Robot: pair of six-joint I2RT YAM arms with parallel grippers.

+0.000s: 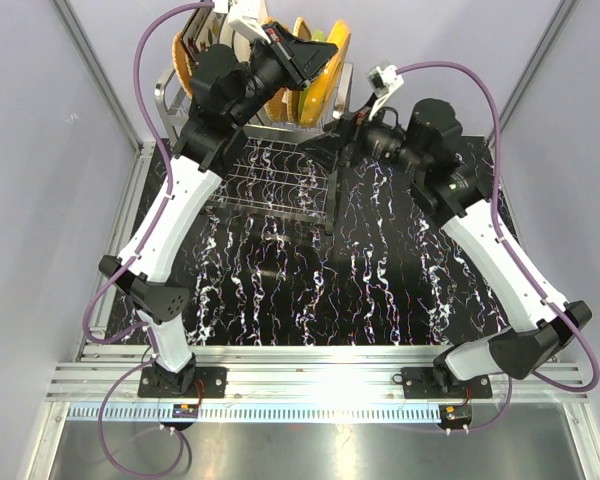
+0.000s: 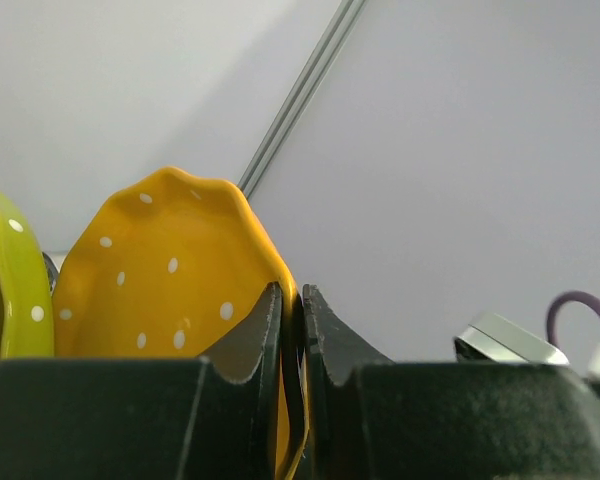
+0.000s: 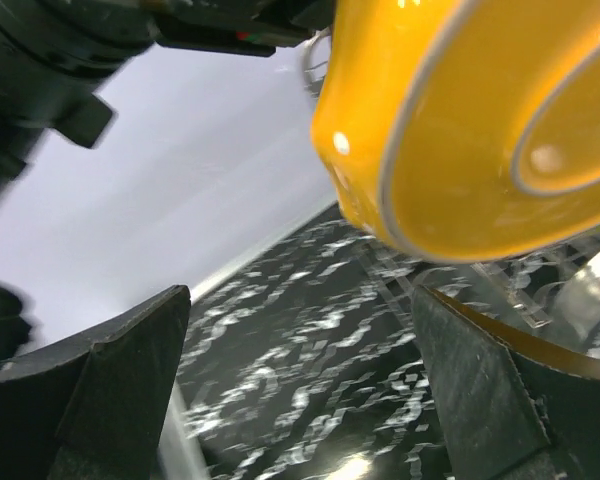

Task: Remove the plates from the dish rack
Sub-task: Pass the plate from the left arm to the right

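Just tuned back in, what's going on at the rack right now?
The left end effector is shut on the rim of an orange dotted plate that stands upright at the top of the dish rack, next to a green dotted plate. The right end effector hangs open just below that orange plate, gripping nothing. Other plates stand in the rack's top row.

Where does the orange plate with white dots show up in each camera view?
Top external: the orange, white-dotted round plate stands at the steel wire dish rack's right end, top centre.
Left wrist: lower left, rim pinched between the fingers of the left gripper.
Right wrist: glossy underside, upper right.
Shared landmark: the black left gripper at its rim.
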